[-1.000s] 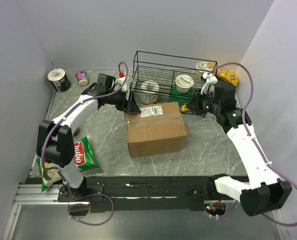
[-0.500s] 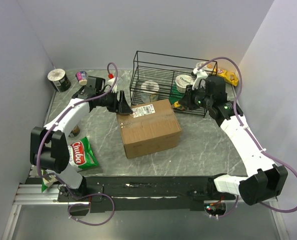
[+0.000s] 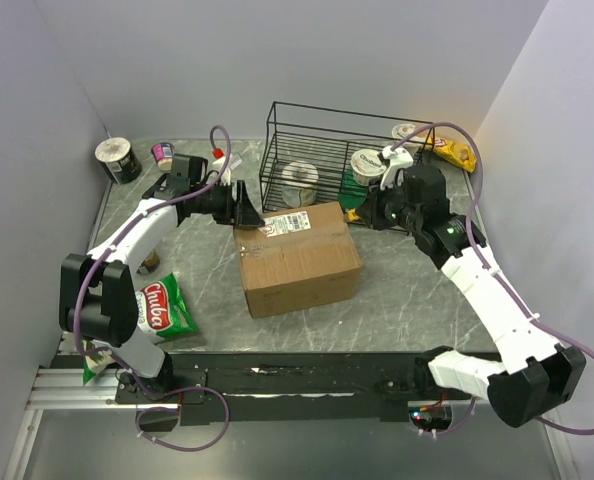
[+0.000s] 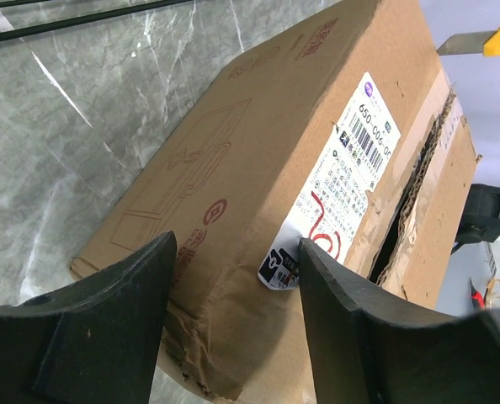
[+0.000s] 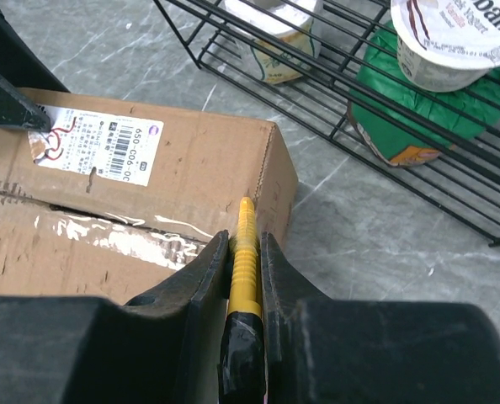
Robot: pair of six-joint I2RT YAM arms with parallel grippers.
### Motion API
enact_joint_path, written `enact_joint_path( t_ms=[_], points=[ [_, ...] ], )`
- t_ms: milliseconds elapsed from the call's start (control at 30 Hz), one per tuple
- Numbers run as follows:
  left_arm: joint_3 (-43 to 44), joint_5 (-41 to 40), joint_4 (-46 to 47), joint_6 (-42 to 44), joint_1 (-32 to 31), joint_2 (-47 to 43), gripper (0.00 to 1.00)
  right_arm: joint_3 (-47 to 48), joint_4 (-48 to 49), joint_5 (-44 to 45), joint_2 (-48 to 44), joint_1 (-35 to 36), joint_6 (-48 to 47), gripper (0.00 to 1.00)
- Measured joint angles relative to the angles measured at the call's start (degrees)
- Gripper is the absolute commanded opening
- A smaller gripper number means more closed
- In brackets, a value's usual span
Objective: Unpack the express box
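We take the wire basket [image 3: 322, 140] as our landmark. The box [image 3: 297, 260] sits on the table [image 3: 407, 290] just in front of the basket, close to its front wall but apart from it, and turned slightly askew to it. It stands upright with its flaps on top. Its white label [image 3: 299, 220] lies on the top face, along the edge nearest the basket.

The left gripper [image 3: 247, 208] is off the basket's front left corner, at the corner of the box on that side. Its jaws stand apart. In its wrist view the box corner shows between the two fingers [image 4: 351, 337], and one fingertip meets the end of the label. From there we also see the tape [image 5: 124, 236] split along the top seam, with a dark gap between the flaps.

The right gripper [image 3: 362, 212] is in front of the basket, toward its right half. Its jaws are narrow and clamp a yellow cutter [image 5: 242, 252]. The cutter points at the box's top corner nearest the basket on that side. We cannot tell whether the tip touches the cardboard.

Inside the basket, a yogurt cup [image 3: 369, 165] rests on a green packet [image 5: 427, 109] at the right, and a second cup [image 3: 300, 183] stands to its left. Well to the left of the basket and nearer the arm bases lies a green snack bag [image 3: 162, 305].
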Motion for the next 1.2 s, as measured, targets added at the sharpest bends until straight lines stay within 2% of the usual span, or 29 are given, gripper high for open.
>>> enact_joint_path(
  t_ms=[667,700,733,800,833,967,1200],
  points=[
    [-1.27,1.53,0.92,-1.90,0.52,-0.57,0.03,-0.87,-2.89,0.83,-2.71,0.39,1.95,0.00],
    [-1.40,1.46,0.72,-1.88,0.57,-0.81,0.13,-0.87,-2.67,0.70,-2.54,0.42,1.92,0.00],
    [-1.55,1.40,0.46,-1.77,0.70,-1.18,0.39,-0.85,-2.40,0.52,-2.23,0.42,1.92,0.00],
    [-1.90,1.03,0.00,-1.42,0.98,-1.97,0.50,0.04,-2.01,0.11,-0.85,0.44,1.68,0.00],
    [-2.12,0.68,-0.22,-1.20,1.22,-2.58,0.60,0.79,-1.79,-0.07,0.15,0.52,1.49,0.00],
    [-3.39,-0.44,-1.88,0.39,3.56,-5.20,0.74,5.09,-1.03,-1.05,5.70,1.05,0.61,0.00],
    [-1.99,0.50,-5.25,5.46,7.10,-5.46,0.81,11.32,0.55,-2.01,13.29,3.30,-1.33,0.00]
  ],
)
